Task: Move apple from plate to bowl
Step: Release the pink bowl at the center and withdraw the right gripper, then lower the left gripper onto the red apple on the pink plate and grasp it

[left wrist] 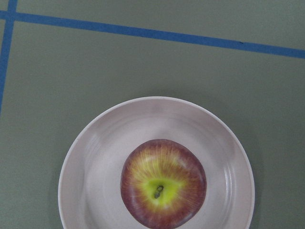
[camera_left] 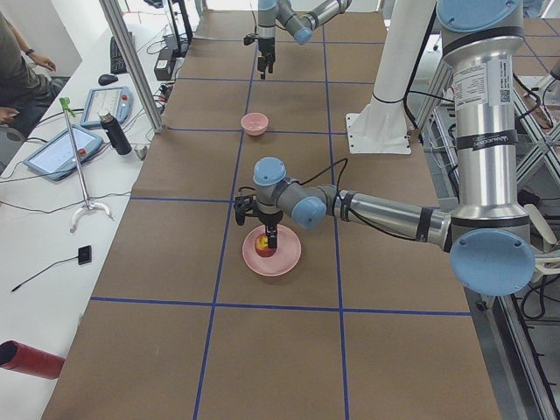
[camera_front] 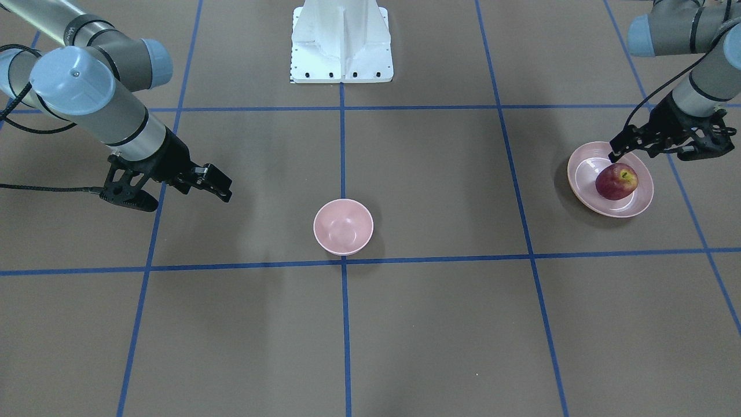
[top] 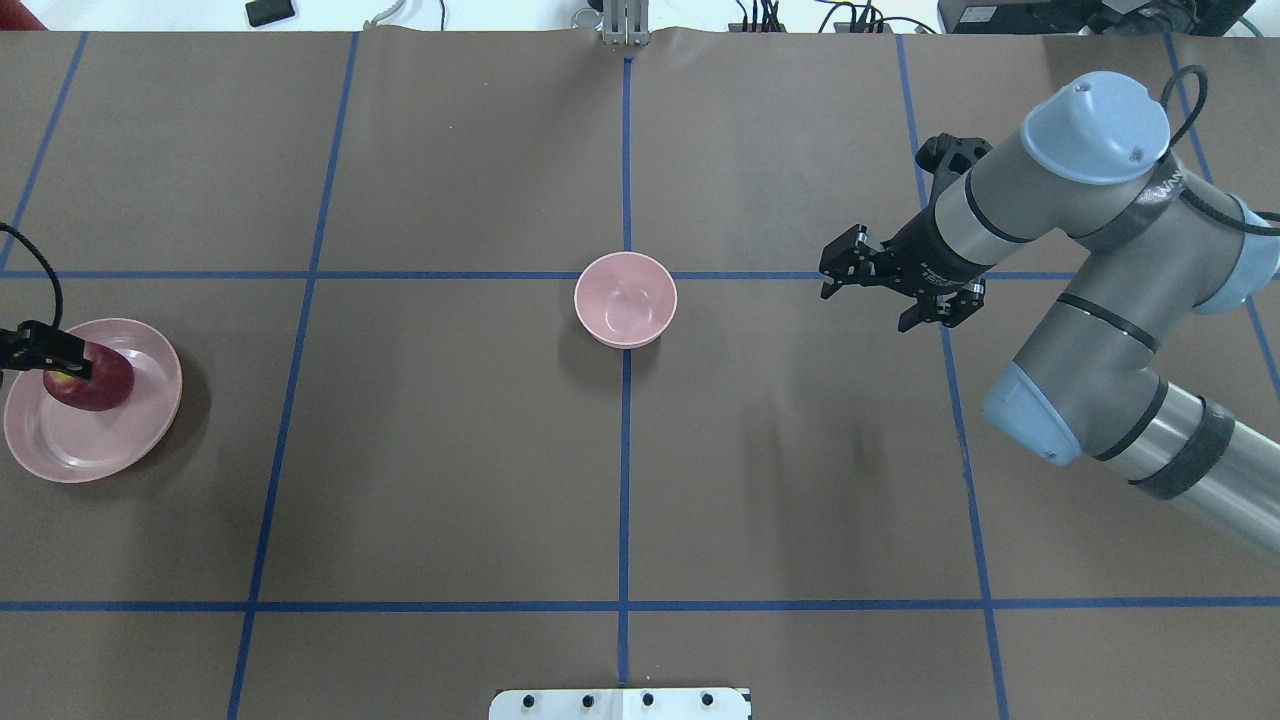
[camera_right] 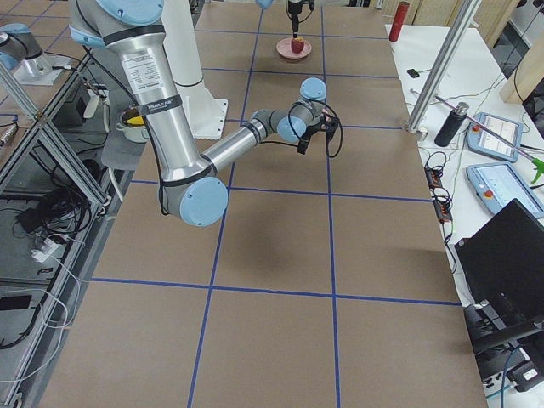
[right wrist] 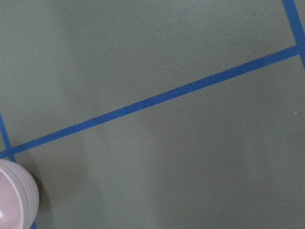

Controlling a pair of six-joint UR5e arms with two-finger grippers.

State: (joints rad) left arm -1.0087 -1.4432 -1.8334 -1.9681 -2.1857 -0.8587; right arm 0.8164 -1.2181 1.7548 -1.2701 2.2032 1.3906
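Left wrist-mounted view. Item: dark red round apple [left wrist: 163, 183], stem up, on glossy pale pink shallow plate [left wrist: 95, 157], well left of small deep pink bowl [camera_front: 343, 227]. Probably firm, waxy, slippery; grip across widest girth. My left gripper [camera_front: 653, 152] hovers above, spread wide, empty.

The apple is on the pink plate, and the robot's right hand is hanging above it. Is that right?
Not quite. The apple is on the pink plate, but it is the left gripper that hangs above it. The right gripper is far off, on the other side of the bowl. The overhead view shows it.
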